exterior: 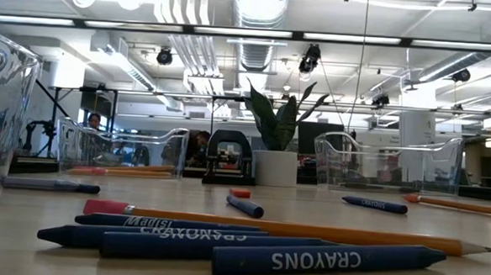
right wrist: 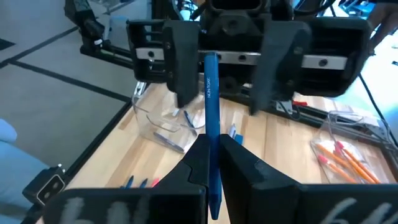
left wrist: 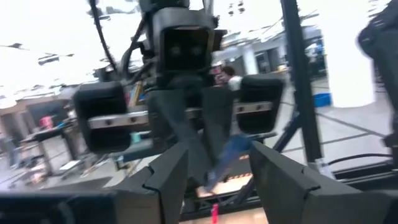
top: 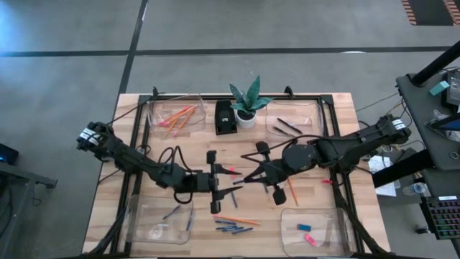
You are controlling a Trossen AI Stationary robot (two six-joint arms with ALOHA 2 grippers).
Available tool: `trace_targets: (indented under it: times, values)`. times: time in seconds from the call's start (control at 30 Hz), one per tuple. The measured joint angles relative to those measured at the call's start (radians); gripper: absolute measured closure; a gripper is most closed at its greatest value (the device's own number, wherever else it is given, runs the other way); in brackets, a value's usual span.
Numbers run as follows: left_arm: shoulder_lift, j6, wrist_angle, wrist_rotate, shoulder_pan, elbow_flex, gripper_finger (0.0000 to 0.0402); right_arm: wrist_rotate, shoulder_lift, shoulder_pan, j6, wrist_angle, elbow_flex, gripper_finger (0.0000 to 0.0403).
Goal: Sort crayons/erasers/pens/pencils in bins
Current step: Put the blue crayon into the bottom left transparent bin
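I see the desk [top: 316, 122] carrying four clear bins, one near each corner. The far-left bin [top: 154, 108] holds orange pencils [top: 176, 116], the far-right bin [top: 310, 109] holds dark pens [top: 287, 126], the near-left bin [top: 136, 216] holds a few dark sticks, and the near-right bin [top: 338, 216] holds erasers [top: 307, 233], light blue and pink. Both arms meet over the desk's middle, facing each other. My left gripper [top: 213, 180] has its fingers [left wrist: 165, 180] spread apart with the end of a blue crayon between them. My right gripper [top: 248, 175] has its fingers [right wrist: 198, 163] clamped on the blue crayon [right wrist: 211, 124], which stands up between the left gripper's spread fingers. Near the front edge, between the two near bins, lie blue crayons [exterior: 223, 244] and a long orange pencil [exterior: 308, 230]. One orange pencil [top: 292, 191] lies just beside the right gripper.
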Motion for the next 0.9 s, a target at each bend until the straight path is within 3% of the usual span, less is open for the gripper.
trace_targets:
  times: [0.33,0.5,0.67,0.9]
  values:
    - [0.0,-0.018,0.001,0.02,0.002,0.0,0.0386,-0.003,0.0,0.001,0.005,0.009,0.0,0.039]
    - [0.0,-0.024,0.0,0.019,0.004,0.0,0.038,-0.002,0.0,0.0,0.037,0.004,0.0,0.0387]
    - [0.0,-0.03,-0.008,0.021,0.004,-0.001,0.0385,0.001,-0.006,0.0,0.105,-0.054,0.001,0.0335]
    - [0.0,-0.153,-0.126,0.016,0.004,-0.005,0.0386,0.015,-0.017,0.0,0.269,-0.486,0.168,0.0246]
